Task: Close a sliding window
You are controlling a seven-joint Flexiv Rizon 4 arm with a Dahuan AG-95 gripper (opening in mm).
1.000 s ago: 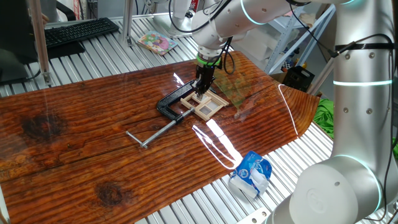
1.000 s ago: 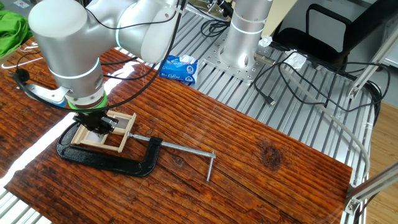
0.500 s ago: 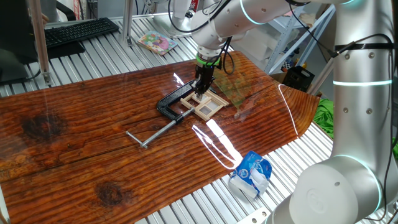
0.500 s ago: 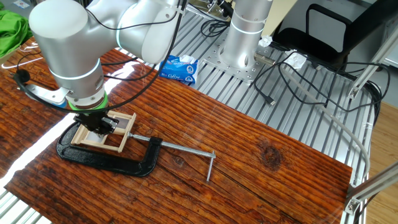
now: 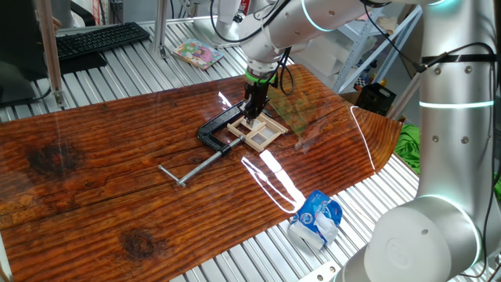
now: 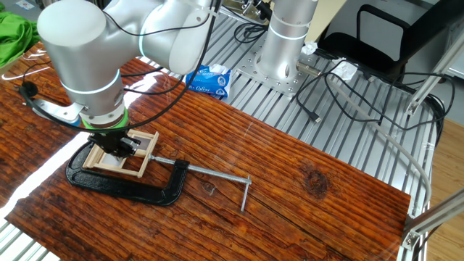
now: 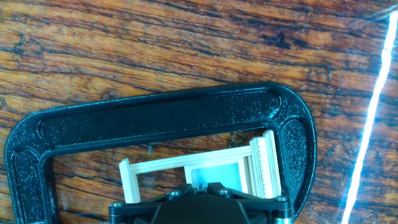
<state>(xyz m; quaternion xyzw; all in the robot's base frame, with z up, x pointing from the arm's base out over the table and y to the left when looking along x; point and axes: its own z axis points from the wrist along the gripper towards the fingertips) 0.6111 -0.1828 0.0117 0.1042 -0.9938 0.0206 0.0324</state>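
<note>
The sliding window (image 5: 264, 130) is a small tan wooden frame lying flat on the wooden tabletop, held inside a black C-clamp (image 5: 210, 133). It also shows in the other fixed view (image 6: 142, 154) and in the hand view (image 7: 205, 167), where a pale pane sits at the frame's right part. My gripper (image 5: 252, 110) points straight down onto the window's far end (image 6: 116, 146). In the hand view its fingertips (image 7: 194, 186) are pressed together just over the pane, with nothing seen between them.
The C-clamp (image 7: 155, 118) wraps round the window, and its long grey screw rod (image 6: 217, 175) with a crossbar sticks out over the table. A blue and white packet (image 5: 315, 218) lies off the table's edge. A keyboard (image 5: 98, 37) is at the back.
The gripper and arm have shifted very slightly over the window. The window and clamp lie as before.
</note>
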